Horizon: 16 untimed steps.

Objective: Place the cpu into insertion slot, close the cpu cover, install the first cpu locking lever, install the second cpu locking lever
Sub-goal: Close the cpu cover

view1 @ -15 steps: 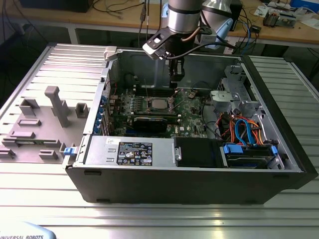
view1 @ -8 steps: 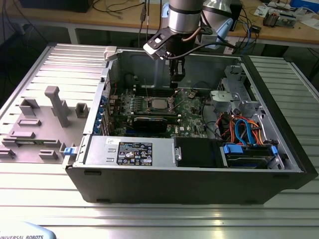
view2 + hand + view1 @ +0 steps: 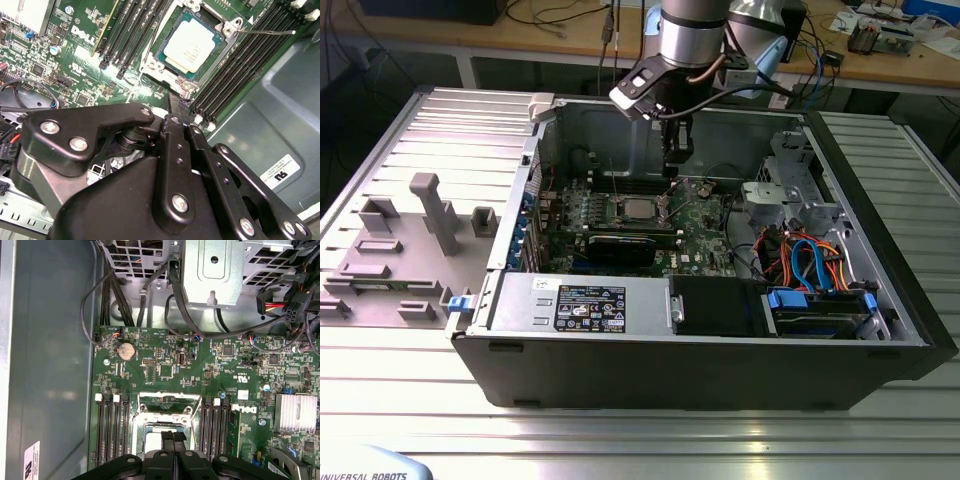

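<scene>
Sitting at 9 o'clock of the open computer case (image 3: 720,370) in the exterior view, a grey fixture plate (image 3: 415,262) shared the ribbed metal table (image 3: 640,440) with it. Inside the case the green motherboard (image 3: 705,225) lay flat. The cpu (image 3: 638,208) was seated in the insertion slot (image 3: 218,50) near board centre, silvery top up, with the black graphics card (image 3: 620,246) just beside it at 6 o'clock. The cpu cover (image 3: 162,417) was not down on the chip. It stood raised at the slot's 3 o'clock edge in the exterior view, and its window cut-out framed green board in the first wrist view. One thin locking lever (image 3: 265,32) stuck out free of the slot in the second wrist view. The gripper (image 3: 671,172) hung from the arm (image 3: 695,30) at about 1 o'clock of the cpu, close over the raised cover; couldn't tell if it touched. Jaws were narrow: fingers (image 3: 167,440) almost together, nothing seen between them. Blue and orange cables (image 3: 810,262) sat at 3 o'clock of the board.
</scene>
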Motion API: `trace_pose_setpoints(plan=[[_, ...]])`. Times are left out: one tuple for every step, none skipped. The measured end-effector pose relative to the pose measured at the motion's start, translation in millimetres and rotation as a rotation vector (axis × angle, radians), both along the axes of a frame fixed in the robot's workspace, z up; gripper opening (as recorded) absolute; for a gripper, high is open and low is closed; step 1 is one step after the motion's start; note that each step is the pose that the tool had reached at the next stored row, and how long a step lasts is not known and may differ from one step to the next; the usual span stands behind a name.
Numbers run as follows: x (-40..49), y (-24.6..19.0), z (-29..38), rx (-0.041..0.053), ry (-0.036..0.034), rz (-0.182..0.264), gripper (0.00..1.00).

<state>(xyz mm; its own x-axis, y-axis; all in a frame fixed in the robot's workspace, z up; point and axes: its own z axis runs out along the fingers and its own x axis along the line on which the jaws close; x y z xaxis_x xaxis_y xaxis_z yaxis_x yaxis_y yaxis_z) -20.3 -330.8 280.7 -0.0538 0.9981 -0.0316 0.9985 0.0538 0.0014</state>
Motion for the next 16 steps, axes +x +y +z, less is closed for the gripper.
trace_pose_setpoints(plan=[[0.6,0.0,0.0,0.0001,0.0001,0.000,0.11],[1.1,0.0,0.0,0.0000,0.0000,0.000,0.11],[1.7,0.0,0.0,0.0001,0.0000,0.000,0.11],[2.5,0.0,0.0,0.0000,0.0000,0.000,0.11],[2.8,0.0,0.0,0.0001,0.0000,0.000,0.11],[3.2,0.0,0.0,0.0000,0.0000,0.000,0.11],[3.9,0.0,0.0,0.0000,0.0000,0.000,0.11],[4.8,0.0,0.0,0.0000,0.0000,0.000,0.11],[5.4,0.0,0.0,0.0000,0.0000,0.000,0.11],[6.2,0.0,0.0,0.0000,0.0000,0.000,0.11],[7.5,0.0,0.0,0.0000,0.0000,0.000,0.11],[8.1,0.0,0.0,0.0000,0.0000,0.000,0.11],[8.5,0.0,0.0,0.0000,0.0000,0.000,0.11],[8.9,0.0,0.0,0.0000,0.0000,0.000,0.11],[9.3,0.0,0.0,0.0000,0.0000,0.000,0.11],[9.8,0.0,0.0,0.0000,0.0000,0.000,0.11]])
